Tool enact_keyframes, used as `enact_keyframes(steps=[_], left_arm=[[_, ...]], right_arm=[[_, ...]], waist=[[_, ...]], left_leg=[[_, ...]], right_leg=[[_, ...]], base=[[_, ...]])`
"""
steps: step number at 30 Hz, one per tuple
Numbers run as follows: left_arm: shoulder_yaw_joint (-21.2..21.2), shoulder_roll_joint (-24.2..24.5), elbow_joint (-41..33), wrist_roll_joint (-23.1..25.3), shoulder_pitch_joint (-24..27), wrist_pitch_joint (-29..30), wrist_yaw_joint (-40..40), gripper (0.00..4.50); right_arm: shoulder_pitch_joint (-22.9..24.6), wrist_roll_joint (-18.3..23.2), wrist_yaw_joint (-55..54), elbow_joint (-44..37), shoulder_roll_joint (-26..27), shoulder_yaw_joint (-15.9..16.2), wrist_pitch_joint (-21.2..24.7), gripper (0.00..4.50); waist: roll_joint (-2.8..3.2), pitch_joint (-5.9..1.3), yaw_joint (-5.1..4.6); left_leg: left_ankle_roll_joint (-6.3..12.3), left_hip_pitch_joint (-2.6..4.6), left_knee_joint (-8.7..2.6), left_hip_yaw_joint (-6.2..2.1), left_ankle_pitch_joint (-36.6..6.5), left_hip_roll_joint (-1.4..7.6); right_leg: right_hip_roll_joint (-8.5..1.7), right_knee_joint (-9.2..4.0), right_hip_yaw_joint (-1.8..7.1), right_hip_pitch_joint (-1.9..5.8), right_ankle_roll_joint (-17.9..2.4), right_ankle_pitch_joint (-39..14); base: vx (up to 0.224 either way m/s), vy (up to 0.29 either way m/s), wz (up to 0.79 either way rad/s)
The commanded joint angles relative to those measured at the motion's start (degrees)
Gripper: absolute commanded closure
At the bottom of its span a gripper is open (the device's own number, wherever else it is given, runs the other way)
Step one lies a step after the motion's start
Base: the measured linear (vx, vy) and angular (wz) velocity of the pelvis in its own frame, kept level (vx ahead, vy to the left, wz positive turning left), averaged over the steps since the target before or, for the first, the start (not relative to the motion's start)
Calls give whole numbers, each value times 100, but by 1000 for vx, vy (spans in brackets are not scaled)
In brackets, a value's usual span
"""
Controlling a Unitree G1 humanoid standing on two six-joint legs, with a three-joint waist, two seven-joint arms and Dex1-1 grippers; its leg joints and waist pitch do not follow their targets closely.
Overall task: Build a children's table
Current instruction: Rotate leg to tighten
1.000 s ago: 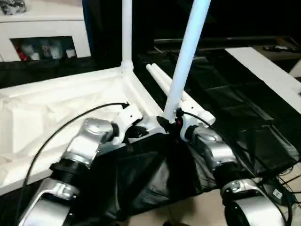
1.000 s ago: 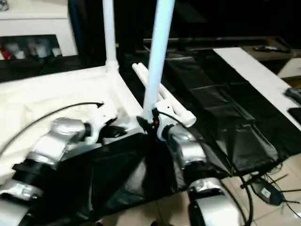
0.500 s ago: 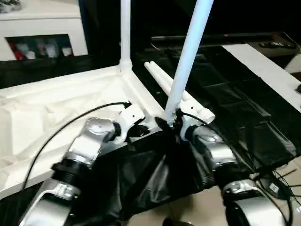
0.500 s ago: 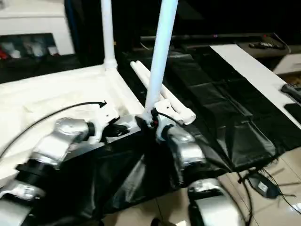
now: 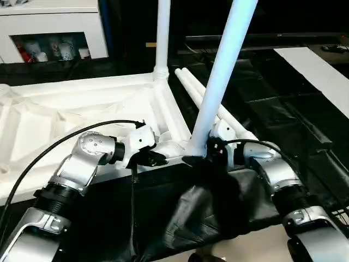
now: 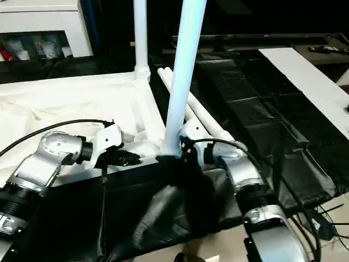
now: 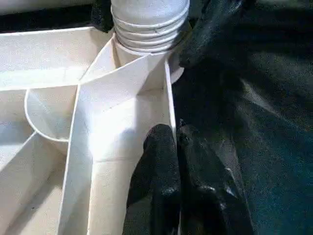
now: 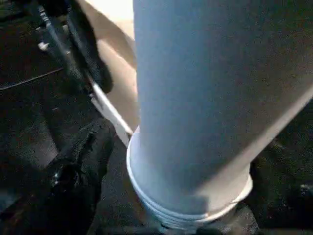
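The children's table top [image 5: 65, 114] lies upside down, its white ribs facing up. One white leg [image 5: 162, 33] stands in the far corner socket. A second leg [image 5: 221, 82] stands slightly tilted in the near corner socket [image 7: 146, 29]. My right gripper [image 5: 206, 156] is open around that leg's flared base [image 8: 190, 196], with a black finger [image 8: 80, 166] on each side and a small gap showing. My left gripper [image 7: 176, 144] is shut on the top's thin rim [image 7: 170, 93] just beside that socket. Two loose legs [image 5: 210, 103] lie on the black sheet behind.
A crumpled black sheet [image 5: 191, 218] covers the work table under the near corner and to the right. A white strip [image 5: 322, 71] runs along the far right. A white shelf unit [image 5: 54, 33] stands at the back left. A black cable [image 5: 60, 147] loops over my left arm.
The right gripper's fingers have spread wider around the near leg's base. The head camera has shifted, so the whole scene sits differently. The left gripper keeps its hold on the rim.
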Motion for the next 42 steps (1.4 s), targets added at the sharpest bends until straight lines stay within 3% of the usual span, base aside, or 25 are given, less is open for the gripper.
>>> enact_keyframes(steps=[1, 3, 5, 13, 16, 18, 21, 24, 26, 29, 32, 33, 37, 38, 42], left_arm=[[-367, -17, -8, 56, 86, -119, -288, 450], [-370, 19, 30, 41, 80, -178, -341, 450], [-365, 26, 37, 33, 84, -193, -365, 450], [-360, -63, 98, 48, 60, 126, -182, 450], [-315, -235, 152, 73, -1, 411, 118, 450], [-288, -509, 211, 144, -84, 685, 519, 450], [-237, -735, 302, 201, -156, 838, 854, 450], [-152, -1183, 394, 315, -256, 1101, 1556, 450], [-128, -1319, 425, 367, -287, 1174, 1796, 450], [-71, -1647, 376, 395, -308, 1412, 2267, 450], [-160, -1833, 306, 458, -271, 1447, 2482, 450], [-186, -1851, 308, 509, -257, 1441, 2487, 450], [-135, -1777, 266, 430, -219, 1392, 2330, 450], [-113, -1730, 205, 369, -187, 1334, 2221, 450], [-150, -1381, -9, 256, -36, 1148, 1792, 450]], right_arm=[[-120, 64, 255, -64, 12, 179, 61, 86], [-163, 106, 390, -22, 15, 171, 36, 97], [-167, 137, 454, -12, 28, 161, 42, 121], [62, 355, 322, -189, 231, 26, 440, 170], [127, 307, -284, -122, 421, -102, 559, 175], [78, 186, -1372, 228, 742, -353, 543, 176], [5, 195, -2019, 463, 960, -553, 609, 176], [-137, 122, -3136, 818, 1354, -756, 578, 176], [-171, 97, -3422, 886, 1492, -788, 535, 176], [-241, 24, -4029, 1011, 1812, -831, 412, 176], [-315, 85, -4265, 1060, 2083, -914, 125, 106], [-350, 72, -4310, 1077, 2128, -953, 33, 97], [-385, -19, -4233, 1046, 2004, -903, -89, 71], [-372, -47, -4193, 989, 1918, -880, -119, 52], [-218, -131, -3827, 603, 1492, -777, -141, 20]], waist=[[2, -421, 20], [10, -408, 48], [25, -404, 69], [23, -425, 78], [30, -410, 68], [23, -377, 33], [27, -356, -20], [46, -358, -101], [27, -365, -122], [42, -363, -134], [44, -366, -138], [39, -369, -150], [45, -386, -141], [12, -385, -151], [19, -411, -114]], left_leg=[[420, 70, -301, -77, -935, 291], [269, 95, -312, -89, -1180, 299], [175, 123, -320, -90, -1291, 309], [64, 103, -321, -107, -1303, 299], [23, 111, -331, -114, -1376, 290], [-154, 141, -357, -149, -1743, 278], [-242, 181, -372, -184, -2063, 278], [-323, 196, -377, -225, -2372, 264], [-286, 184, -375, -238, -2437, 252], [-258, 234, -359, -230, -2573, 240], [-241, 244, -360, -236, -2680, 241], [-220, 199, -386, -250, -2675, 247], [-208, 190, -407, -234, -2574, 262], [-196, 182, -406, -226, -2556, 261], [-108, 137, -403, -201, -2213, 270]], right_leg=[[-404, -281, 358, 312, -1447, -746], [-422, -339, 362, 296, -1285, -1352], [-416, -364, 366, 266, -1226, -1558], [-416, -337, 366, 285, -1189, -1521], [-419, -363, 365, 273, -1158, -1681], [-439, -446, 353, 246, -978, -2390], [-448, -529, 333, 211, -766, -2940], [-449, -588, 287, 206, -636, -3234], [-449, -618, 267, 215, -540, -3337], [-438, -658, 259, 159, -503, -3371], [-435, -684, 236, 147, -440, -3422], [-434, -673, 227, 185, -413, -3326], [-426, -629, 262, 180, -543, -2878], [-423, -624, 267, 180, -566, -2834], [-442, -550, 309, 225, -745, -2345]], base=[[0, 0, 0], [0, 0, 0], [0, 0, 0], [0, 0, 0], [0, 0, 0], [0, 0, 0], [0, 0, 0], [0, 0, 0], [0, 0, 0], [0, 0, 0], [0, 0, 0], [0, 0, 0], [0, 0, 0], [0, 0, 0], [0, 0, 0]])
